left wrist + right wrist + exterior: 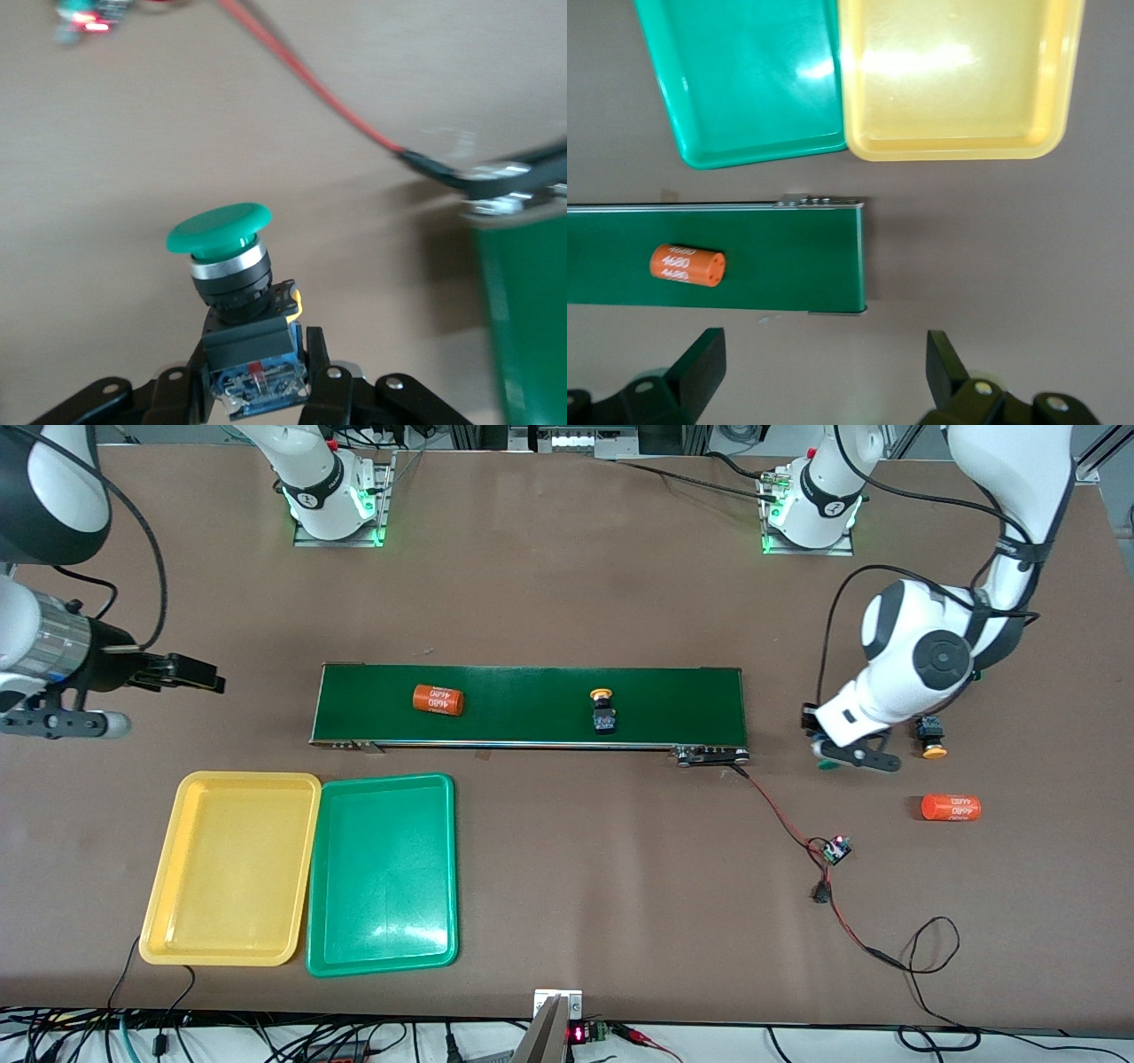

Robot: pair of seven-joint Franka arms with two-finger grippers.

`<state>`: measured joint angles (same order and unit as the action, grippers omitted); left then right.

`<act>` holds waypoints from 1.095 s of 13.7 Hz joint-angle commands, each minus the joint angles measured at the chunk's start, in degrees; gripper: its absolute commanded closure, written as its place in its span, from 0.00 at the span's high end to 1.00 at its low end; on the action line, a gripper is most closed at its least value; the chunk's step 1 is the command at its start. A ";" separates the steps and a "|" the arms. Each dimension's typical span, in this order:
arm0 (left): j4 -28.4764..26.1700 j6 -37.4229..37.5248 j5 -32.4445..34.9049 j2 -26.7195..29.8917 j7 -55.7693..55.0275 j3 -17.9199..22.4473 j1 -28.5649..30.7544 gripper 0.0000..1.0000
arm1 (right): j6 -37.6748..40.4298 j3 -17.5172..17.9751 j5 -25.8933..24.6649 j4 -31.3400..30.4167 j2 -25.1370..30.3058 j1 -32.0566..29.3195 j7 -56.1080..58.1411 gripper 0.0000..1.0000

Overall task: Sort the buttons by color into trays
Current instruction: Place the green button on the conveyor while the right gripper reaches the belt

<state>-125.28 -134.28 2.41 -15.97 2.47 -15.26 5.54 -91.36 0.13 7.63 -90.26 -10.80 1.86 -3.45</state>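
Holding a green button (pixel 232 292) by its hard blocky body, which looks light and stiff, the left gripper (pixel 257 390) has its fingers clamped just off the belt's end, while the right gripper (pixel 824 372) waits with fingers wide apart.

My own left arm covers my left gripper (pixel 828 755) from the front, so only a sliver of the green button (pixel 232 274) shows there. In my left wrist view that button's lower body is just inside the edge, which cuts off my fingers (pixel 197 397). The conveyor belt (pixel 523 310) there is blurred and cropped, and the small circuit board (pixel 87 18) is smeared. My right gripper (pixel 824 376) shows only its finger ends. The print on the orange cylinder (pixel 950 807) is big enough to read.
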 commanded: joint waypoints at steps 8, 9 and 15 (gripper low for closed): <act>4.17 7.10 -9.09 0.07 -6.86 -10.75 -4.13 0.00 | -2.76 -0.57 10.91 0.44 -6.60 3.49 -5.06 1.00; 3.99 7.10 -9.18 -0.37 -6.95 -11.28 -4.57 0.00 | -3.73 -0.57 10.74 0.44 -6.78 4.64 -6.73 1.00; 3.90 6.14 -9.53 -4.15 -6.87 -11.19 -4.92 0.01 | -8.92 -0.66 10.82 -2.55 -7.48 9.47 -7.97 1.00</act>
<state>-121.77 -127.90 -5.70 -18.87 -4.33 -26.51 0.71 -98.50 -0.06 17.75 -91.13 -18.74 9.96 -10.85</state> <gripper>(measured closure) 0.581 0.000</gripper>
